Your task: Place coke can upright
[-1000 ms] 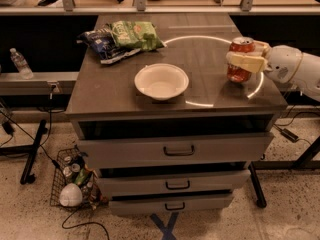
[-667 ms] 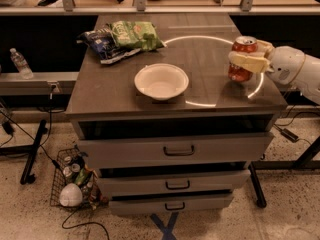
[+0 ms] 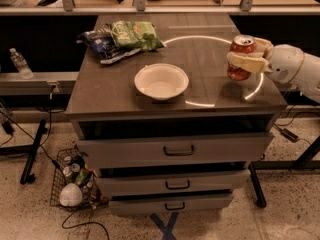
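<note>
The coke can is red with a silver top rim. It is nearly upright at the right side of the cabinet top, its base at or just above the surface. My gripper comes in from the right on a white arm and is opening around the can, with a cream finger wrapped across its middle.
A white bowl sits at the centre front of the top. A green chip bag and a blue chip bag lie at the back left. Drawers are below. A wire basket of items and a water bottle are at the left.
The can has kept about the same slight lean in my gripper and shifted a little. The bowl and bags have not moved.
</note>
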You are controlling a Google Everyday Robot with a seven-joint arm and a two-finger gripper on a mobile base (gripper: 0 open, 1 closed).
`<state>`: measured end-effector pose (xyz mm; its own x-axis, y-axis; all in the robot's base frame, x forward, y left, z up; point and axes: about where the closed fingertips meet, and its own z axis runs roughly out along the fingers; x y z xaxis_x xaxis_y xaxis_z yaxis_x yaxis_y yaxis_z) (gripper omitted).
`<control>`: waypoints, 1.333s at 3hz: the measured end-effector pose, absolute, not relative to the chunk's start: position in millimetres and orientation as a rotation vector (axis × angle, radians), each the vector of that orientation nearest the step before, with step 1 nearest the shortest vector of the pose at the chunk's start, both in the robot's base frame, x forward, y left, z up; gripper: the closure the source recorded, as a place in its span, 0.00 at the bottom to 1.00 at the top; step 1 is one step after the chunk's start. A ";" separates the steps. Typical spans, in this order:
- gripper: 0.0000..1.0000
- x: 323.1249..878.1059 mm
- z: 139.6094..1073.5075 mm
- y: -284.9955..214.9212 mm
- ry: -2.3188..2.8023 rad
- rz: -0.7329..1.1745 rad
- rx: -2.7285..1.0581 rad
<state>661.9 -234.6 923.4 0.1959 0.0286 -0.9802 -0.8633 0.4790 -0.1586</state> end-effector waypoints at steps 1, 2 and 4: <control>0.51 661.3 916.2 -231.1 1.236 0.766 -0.888; 0.28 661.2 911.3 -229.2 1.249 0.777 -0.886; 0.00 658.0 906.7 -232.1 1.274 0.772 -0.874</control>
